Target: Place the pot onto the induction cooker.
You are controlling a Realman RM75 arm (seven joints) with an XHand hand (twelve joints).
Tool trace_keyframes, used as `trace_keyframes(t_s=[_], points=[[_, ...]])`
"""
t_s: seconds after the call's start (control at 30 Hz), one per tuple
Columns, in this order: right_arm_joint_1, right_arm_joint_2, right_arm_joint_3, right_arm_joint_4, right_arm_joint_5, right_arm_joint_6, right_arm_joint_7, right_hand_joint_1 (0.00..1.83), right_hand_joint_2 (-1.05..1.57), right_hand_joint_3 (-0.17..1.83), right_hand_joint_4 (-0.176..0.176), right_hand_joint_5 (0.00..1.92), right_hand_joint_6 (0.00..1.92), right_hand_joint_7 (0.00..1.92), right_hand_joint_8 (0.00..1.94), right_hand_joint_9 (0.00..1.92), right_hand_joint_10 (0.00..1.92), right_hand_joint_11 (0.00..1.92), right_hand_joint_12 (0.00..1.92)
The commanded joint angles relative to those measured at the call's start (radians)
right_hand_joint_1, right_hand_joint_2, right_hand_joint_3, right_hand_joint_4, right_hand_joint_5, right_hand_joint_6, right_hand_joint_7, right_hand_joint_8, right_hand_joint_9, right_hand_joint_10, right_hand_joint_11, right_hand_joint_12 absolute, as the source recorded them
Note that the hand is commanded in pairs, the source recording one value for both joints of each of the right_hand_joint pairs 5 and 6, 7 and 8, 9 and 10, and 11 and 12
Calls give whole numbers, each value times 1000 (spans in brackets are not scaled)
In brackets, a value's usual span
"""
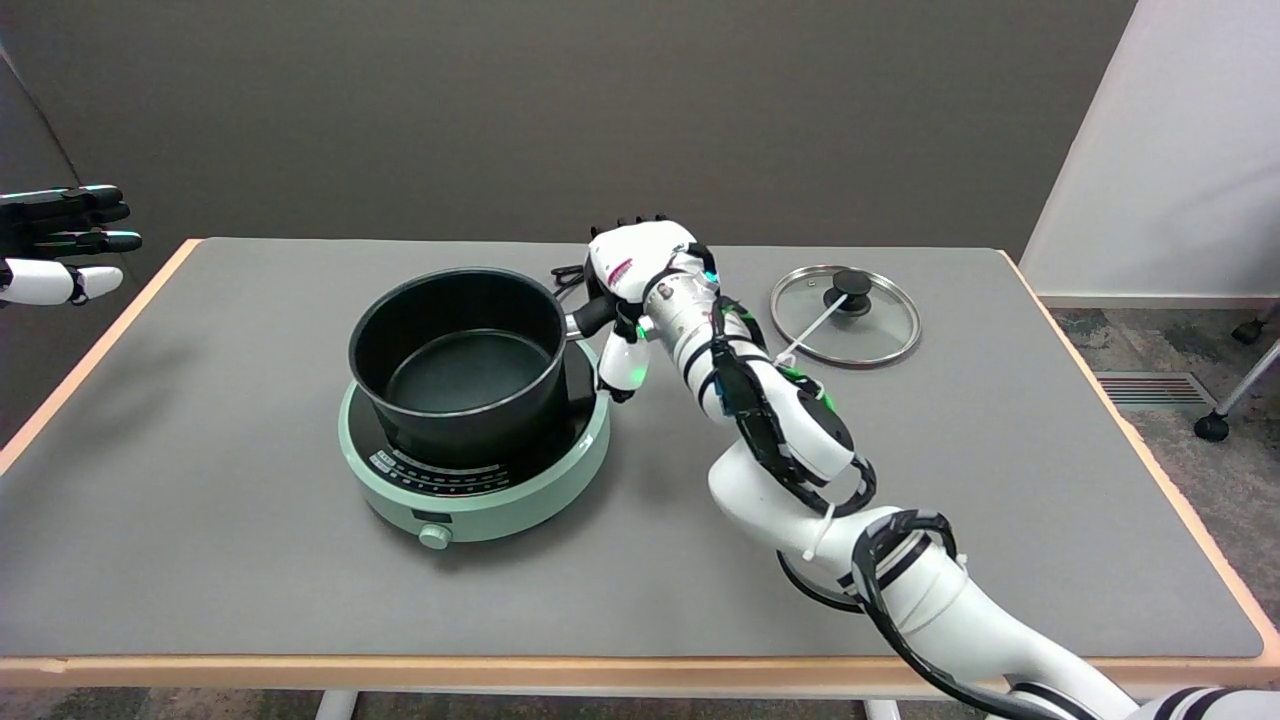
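Right hand: we are seeing the black-and-white right hand [628, 290] reaching in from the lower right on its white arm, its fingers wrapping the pot's short black handle [592, 317], with the thumb hanging down on the near side of it; the hand is clamped on that handle.
Pot: we are listing a black round metal pot [460, 365] with a silvery rim, lying directly to the left of the right hand, open at the top, with nothing showing inside; it is sitting upright on the cooker's dark top plate, though we cannot tell whether its base is resting fully or being held just off the surface.
Induction cooker: we are noting a pale green round induction cooker [505, 490] with a black glass top, a printed control strip and a small round knob at its near edge, standing below and to the left of the hand.
Lid: we are recording a round glass lid [846, 316] with a metal rim and a black knob, lying flat on the table to the right of the hand, well apart from the pot.
Table: we are entering a grey-topped table [250, 570] with a light wooden edge, carrying all of the above.
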Motion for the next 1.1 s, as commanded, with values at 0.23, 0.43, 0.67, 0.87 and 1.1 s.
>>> trace_keyframes(t_s=[0.23,0.43,0.67,0.87,1.1], points=[[-14,25,-1,114,-14,23,-75,1179,-927,1833,-76,40,40,40,40,40,40,40,40],[-60,30,0,185,-56,18,-81,1194,-955,1833,-81,32,32,32,32,32,32,32,32],[-132,35,13,307,-211,24,-71,1188,-988,1785,-76,30,30,30,30,30,30,30,30],[-159,100,34,373,-243,27,-49,1167,-960,1621,-68,29,29,29,29,29,29,29,29],[-151,189,76,369,-332,57,124,1141,-900,1457,-17,22,22,22,22,22,22,22,22]])
